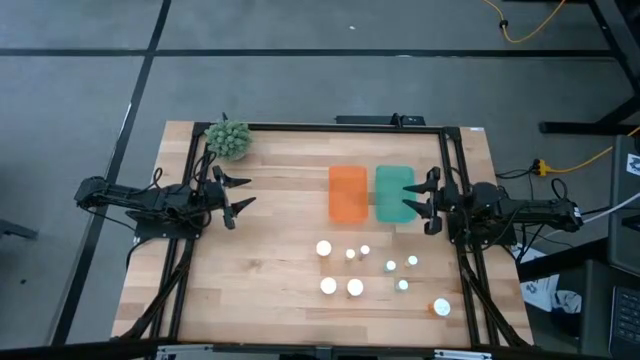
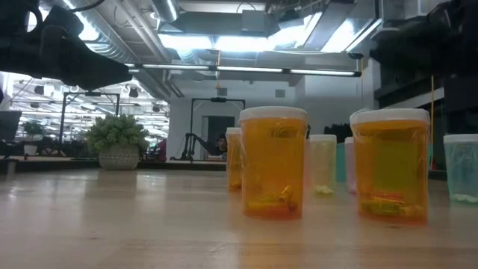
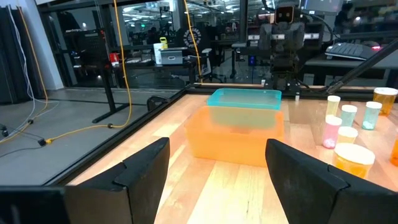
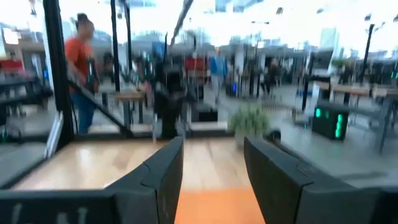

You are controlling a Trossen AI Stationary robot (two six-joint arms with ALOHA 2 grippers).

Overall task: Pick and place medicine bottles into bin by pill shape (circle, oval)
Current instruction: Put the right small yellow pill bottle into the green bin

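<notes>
1. The left gripper (image 1: 240,196) hangs over bare wood at the left-centre of the high view, its fingers spread wide with nothing between them.
2. The right gripper (image 1: 427,205) sits at right-centre, right over the near edge of the teal bin (image 1: 392,193). Its fingers stand apart, and from its own wrist view nothing is gripped between them.
3. The orange bin (image 1: 347,193) lies just left of the teal one in the middle of the high view, the two touching or very nearly so.
4. The medicine bottles (image 1: 355,287) stand scattered below the bins, in the lower-centre of that view, all out on the table and none in either bin.
5. Three wider white-capped ones sit to the left of the cluster, and smaller ones trail off to the right.
6. An orange-tinted bottle (image 1: 440,307) is on its own at the lower right, near the table's edge.
7. From table height, two amber bottles (image 2: 273,162) fill the middle and right of the frame, upright, with paler ones behind.
8. A potted plant (image 1: 228,139) sits at the table's upper-left corner.
9. A person in an orange top (image 4: 79,68) stands in the room beyond, upper left of the right wrist view.
</notes>
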